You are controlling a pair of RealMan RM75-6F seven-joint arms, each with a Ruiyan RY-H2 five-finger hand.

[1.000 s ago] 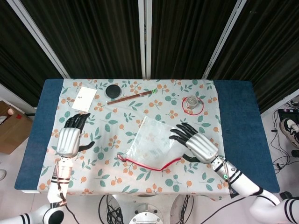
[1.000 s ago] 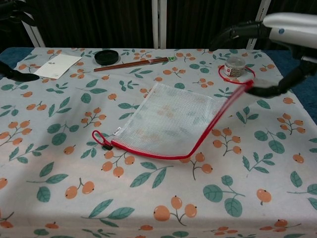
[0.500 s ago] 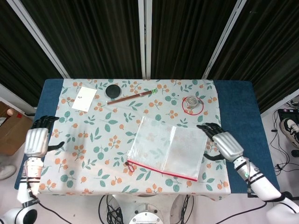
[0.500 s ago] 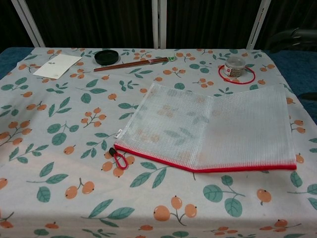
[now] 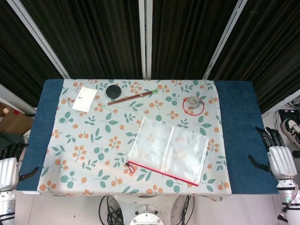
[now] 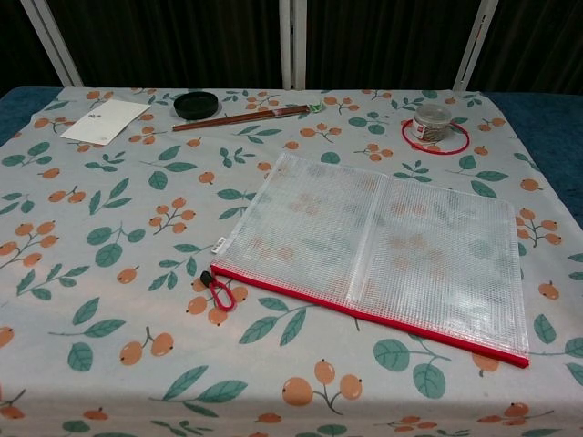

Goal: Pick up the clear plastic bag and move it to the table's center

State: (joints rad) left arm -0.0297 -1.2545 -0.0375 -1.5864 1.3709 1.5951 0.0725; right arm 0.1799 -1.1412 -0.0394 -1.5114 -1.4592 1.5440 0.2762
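Note:
The clear plastic bag (image 5: 168,149) with a red zip edge lies flat on the floral tablecloth, right of the middle and toward the front; the chest view shows the bag (image 6: 383,244) spread out, its red pull loop at the left end. My left hand (image 5: 8,165) hangs off the table's left front corner, fingers apart, holding nothing. Off the right side, beyond the blue edge, my right hand (image 5: 277,153) is also spread and holds nothing. Neither hand appears in the chest view.
Along the back lie a white card (image 5: 85,98), a black round lid (image 5: 113,90) and a pair of chopsticks (image 5: 131,97). A small jar inside a red ring (image 5: 192,104) stands just behind the bag. A cardboard box (image 5: 14,124) sits on the floor at left.
Both hands have drawn back off the table to its sides. The bag, let go by the right hand, has settled fully flat.

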